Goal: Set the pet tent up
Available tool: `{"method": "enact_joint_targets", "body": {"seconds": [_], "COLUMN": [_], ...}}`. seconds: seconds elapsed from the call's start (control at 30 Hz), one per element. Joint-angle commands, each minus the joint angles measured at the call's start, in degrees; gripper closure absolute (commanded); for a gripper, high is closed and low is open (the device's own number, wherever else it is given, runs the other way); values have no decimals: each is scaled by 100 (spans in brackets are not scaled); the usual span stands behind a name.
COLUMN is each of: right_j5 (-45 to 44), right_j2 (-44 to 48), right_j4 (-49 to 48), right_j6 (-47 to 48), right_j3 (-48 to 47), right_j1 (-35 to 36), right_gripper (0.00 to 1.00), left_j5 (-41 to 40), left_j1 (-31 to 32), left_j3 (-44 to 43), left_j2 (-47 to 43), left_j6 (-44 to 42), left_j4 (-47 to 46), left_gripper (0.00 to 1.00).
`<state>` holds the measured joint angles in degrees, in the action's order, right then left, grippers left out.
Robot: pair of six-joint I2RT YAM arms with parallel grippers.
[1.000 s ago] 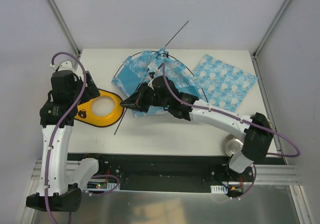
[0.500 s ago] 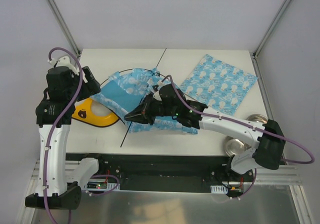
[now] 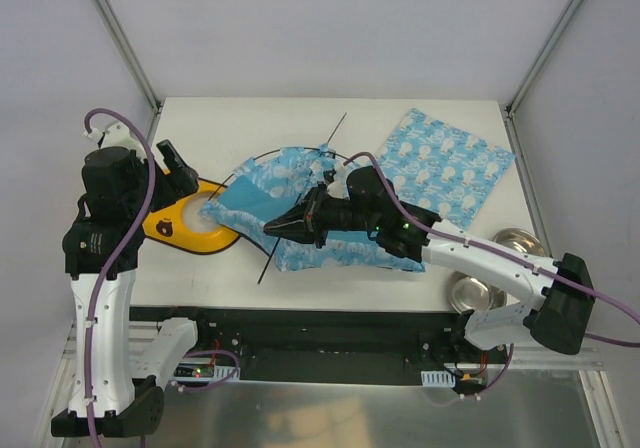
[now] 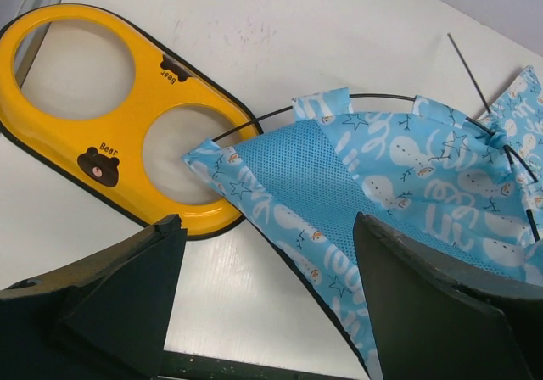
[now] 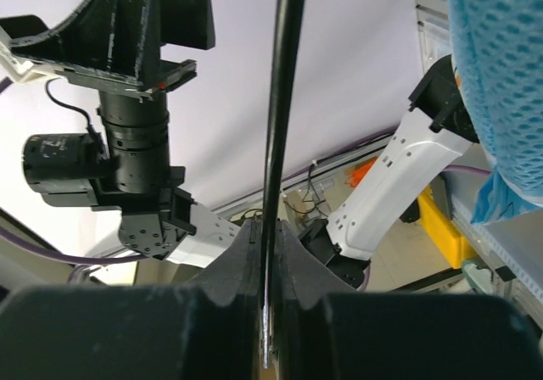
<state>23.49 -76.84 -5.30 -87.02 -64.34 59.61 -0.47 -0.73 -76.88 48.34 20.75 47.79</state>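
The pet tent point(image 3: 300, 193) lies crumpled mid-table, light blue with white print and a mesh panel. One corner point(image 4: 212, 155) rests over the yellow double bowl. My right gripper point(image 3: 275, 226) is shut on one thin black pole point(image 5: 280, 125), which runs down past the tent's near left edge point(image 3: 265, 273). Another pole end point(image 3: 338, 126) sticks out behind. My left gripper point(image 3: 183, 176) hovers open above the bowl, left of the tent. In the left wrist view its fingers point(image 4: 127, 287) stand wide apart with nothing between them, and the tent point(image 4: 407, 176) is just ahead.
The yellow double bowl point(image 3: 180, 223) sits at the left edge of the table. A flat square mat point(image 3: 445, 173) of the same blue print lies at the back right. Two steel bowls point(image 3: 468, 290) sit near the right arm's base.
My right gripper has carried the pole and tent toward the near side and slightly right. The tent's left corner now lies over the yellow bowl. My left arm has risen slightly.
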Motion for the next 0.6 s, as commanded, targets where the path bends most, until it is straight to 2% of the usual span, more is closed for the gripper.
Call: {"method": "enact_joint_targets", "body": {"seconds": [0.0,0.27,0.57], "right_j5": [587,868,1088], "right_j2": [-112,-542,-1034], "right_j4": [-849,-1166,-1228], "right_j6": [-649,-913,-966], "right_j3": [-9,-167,-492], "right_j1": [-73,-169,-652], "right_gripper": [100,100,100], "left_j5": [38,-14,-32], "left_j1": [20,20,20], "left_j3": [-81,-143,-196], "left_j2": [-70,0,193], "left_j6": [131,-54,-159], "left_j4": [29,37,29], "left_gripper": [18,18,18]}}
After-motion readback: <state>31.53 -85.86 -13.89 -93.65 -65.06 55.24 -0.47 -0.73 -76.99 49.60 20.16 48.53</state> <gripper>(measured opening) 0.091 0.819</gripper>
